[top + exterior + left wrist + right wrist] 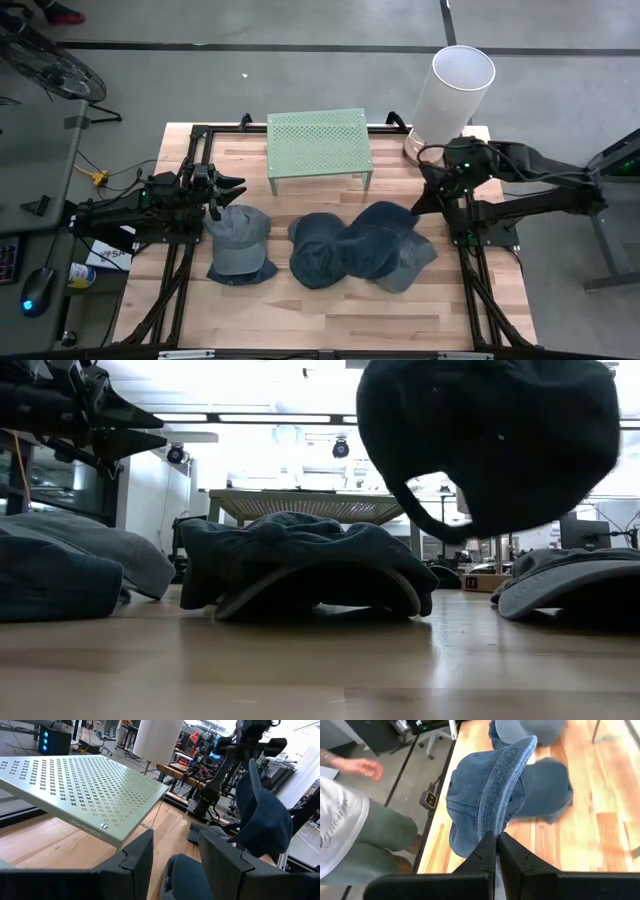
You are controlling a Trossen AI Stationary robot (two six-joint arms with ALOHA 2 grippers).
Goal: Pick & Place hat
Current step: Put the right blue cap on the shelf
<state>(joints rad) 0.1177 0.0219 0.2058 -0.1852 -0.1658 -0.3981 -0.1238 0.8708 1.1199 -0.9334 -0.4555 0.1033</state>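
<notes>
Wooden plank desk [330, 310] under both arms, right tool [496, 840] pinched on the brim of a blue denim hat [485, 795] held up above the desk's right side, left tool [175, 852] narrowly parted over a grey cap [238, 232], green perforated metal stand [319, 143] behind, more denim hats [360, 250] between.

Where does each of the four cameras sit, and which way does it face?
High: overhead, facing down; both arms, green rack, caps.
Low: table height, facing across; lifted cap hangs.
Left wrist: past open left gripper toward rack.
Right wrist: down past right gripper, clamped on the cap's brim; a person stands beside the table.
Shared: the lifted cap shows in all four.
</notes>
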